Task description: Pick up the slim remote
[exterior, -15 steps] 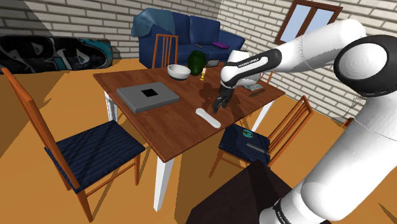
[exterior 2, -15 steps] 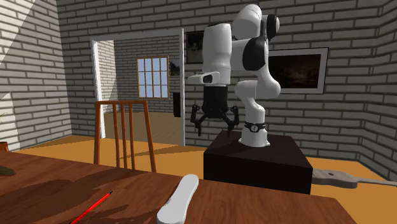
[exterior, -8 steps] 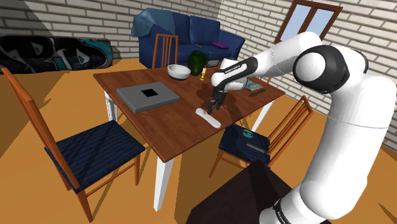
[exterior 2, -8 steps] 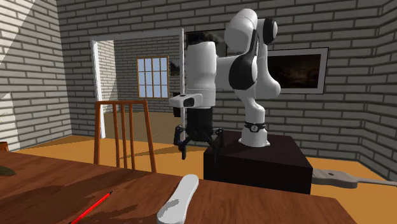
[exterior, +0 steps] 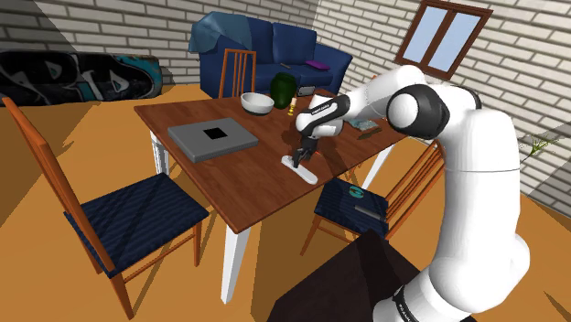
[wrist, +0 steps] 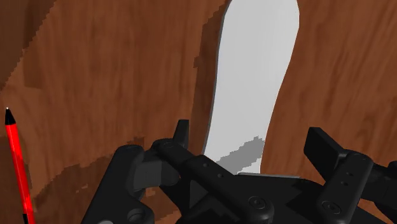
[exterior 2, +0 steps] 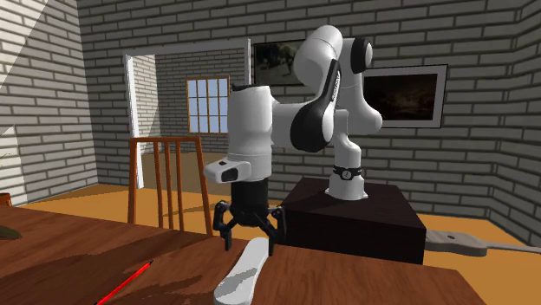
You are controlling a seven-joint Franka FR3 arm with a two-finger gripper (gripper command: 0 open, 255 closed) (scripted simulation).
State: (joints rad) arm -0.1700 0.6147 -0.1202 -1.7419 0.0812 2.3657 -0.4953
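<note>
From the shoulder view, the arm has swung down over the last second, and the gripper (exterior: pixel 299 157) now sits low over the wooden table (exterior: pixel 229 178), right on the end of the slim white remote (exterior: pixel 309 176) that lies near the table's edge towards the stand. It looks ready for the grasp, though the hand covers that end of the remote and I can't make out whether the fingertips reach the wood. In the second exterior view the gripper (exterior 2: pixel 248 236) has dropped from in front of the stand to just above the far end of the remote (exterior 2: pixel 241 273), its fingers spread apart on either side; the remote's near end runs out of frame, as does a red pencil (exterior 2: pixel 126 283) beside it. In the wrist view the gripper (wrist: pixel 252 141) stands open astride the remote (wrist: pixel 254 76), with bare wood between each finger and the remote, so nothing is clasped yet. The hand's body hides the end below it.
</note>
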